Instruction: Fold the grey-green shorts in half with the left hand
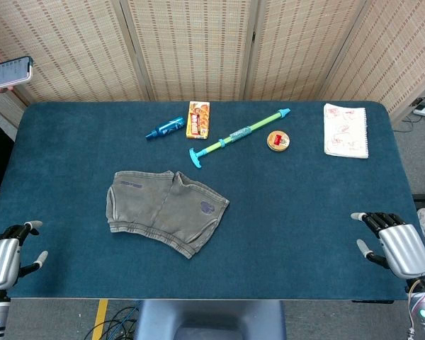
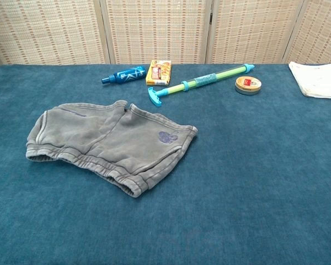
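The grey-green shorts point(image 1: 166, 210) lie spread flat on the blue table, left of centre, waistband toward the front; the chest view shows the shorts point(image 2: 110, 143) with a small purple print on one leg. My left hand point(image 1: 7, 258) hovers at the front left corner, well left of the shorts, fingers apart and holding nothing. At the front right corner my right hand point(image 1: 395, 246) is also open and empty. Neither hand appears in the chest view.
Along the back of the table point(image 1: 283, 212) lie a blue tube point(image 1: 163, 128), an orange box point(image 1: 198, 119), a green and blue pump toy point(image 1: 237, 137), a round tin point(image 1: 278, 140) and a white notebook point(image 1: 346, 130). A person's hand holds a phone point(image 1: 7, 73) at far left.
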You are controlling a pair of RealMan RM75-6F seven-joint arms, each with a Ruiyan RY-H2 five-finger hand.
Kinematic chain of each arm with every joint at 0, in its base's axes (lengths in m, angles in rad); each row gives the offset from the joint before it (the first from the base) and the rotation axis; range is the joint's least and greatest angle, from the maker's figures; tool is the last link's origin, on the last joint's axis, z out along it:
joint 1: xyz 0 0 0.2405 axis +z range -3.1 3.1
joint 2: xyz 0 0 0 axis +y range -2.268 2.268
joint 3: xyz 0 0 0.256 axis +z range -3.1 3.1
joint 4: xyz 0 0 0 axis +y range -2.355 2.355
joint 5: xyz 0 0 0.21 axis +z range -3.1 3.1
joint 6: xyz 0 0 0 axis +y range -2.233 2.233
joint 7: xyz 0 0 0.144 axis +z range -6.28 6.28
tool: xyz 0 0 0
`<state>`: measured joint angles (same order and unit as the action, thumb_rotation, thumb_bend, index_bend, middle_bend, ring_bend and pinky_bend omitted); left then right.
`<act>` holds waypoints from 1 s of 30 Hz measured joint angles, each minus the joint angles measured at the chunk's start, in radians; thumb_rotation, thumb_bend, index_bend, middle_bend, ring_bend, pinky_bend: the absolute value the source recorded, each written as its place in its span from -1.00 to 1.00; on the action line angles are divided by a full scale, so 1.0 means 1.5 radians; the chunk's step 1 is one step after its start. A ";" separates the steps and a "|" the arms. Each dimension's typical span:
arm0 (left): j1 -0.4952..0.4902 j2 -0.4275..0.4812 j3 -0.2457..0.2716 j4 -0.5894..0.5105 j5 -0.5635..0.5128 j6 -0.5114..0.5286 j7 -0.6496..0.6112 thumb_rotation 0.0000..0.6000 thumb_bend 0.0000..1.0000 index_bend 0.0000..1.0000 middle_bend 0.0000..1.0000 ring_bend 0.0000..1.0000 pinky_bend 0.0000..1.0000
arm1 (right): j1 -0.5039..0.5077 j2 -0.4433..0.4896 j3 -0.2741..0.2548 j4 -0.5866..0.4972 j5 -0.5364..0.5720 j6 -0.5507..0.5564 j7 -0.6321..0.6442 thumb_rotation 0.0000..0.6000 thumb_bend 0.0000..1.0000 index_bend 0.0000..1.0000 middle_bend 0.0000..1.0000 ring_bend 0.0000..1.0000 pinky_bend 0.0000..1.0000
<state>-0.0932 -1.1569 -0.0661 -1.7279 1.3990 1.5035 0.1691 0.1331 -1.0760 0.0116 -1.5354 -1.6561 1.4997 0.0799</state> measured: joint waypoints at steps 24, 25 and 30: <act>-0.126 -0.044 -0.030 0.149 0.048 -0.137 -0.052 1.00 -0.45 -0.34 0.17 0.06 0.09 | -0.014 0.028 -0.001 -0.028 -0.010 0.027 -0.020 1.00 -0.31 -0.46 -0.27 -0.28 -0.27; -0.138 -0.056 -0.033 0.176 0.053 -0.144 -0.058 1.00 -0.45 -0.34 0.23 0.12 0.15 | -0.015 0.031 -0.001 -0.031 -0.011 0.029 -0.022 1.00 -0.31 -0.46 -0.27 -0.28 -0.27; -0.185 -0.112 -0.037 0.309 0.083 -0.166 -0.101 1.00 -0.49 -0.30 0.47 0.32 0.37 | -0.021 0.040 -0.003 -0.043 -0.012 0.033 -0.032 1.00 -0.31 -0.46 -0.27 -0.28 -0.27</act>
<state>-0.3711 -1.3243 -0.1218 -1.2644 1.5233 1.2538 0.0173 0.1022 -1.0164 0.0076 -1.6003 -1.6733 1.5498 0.0320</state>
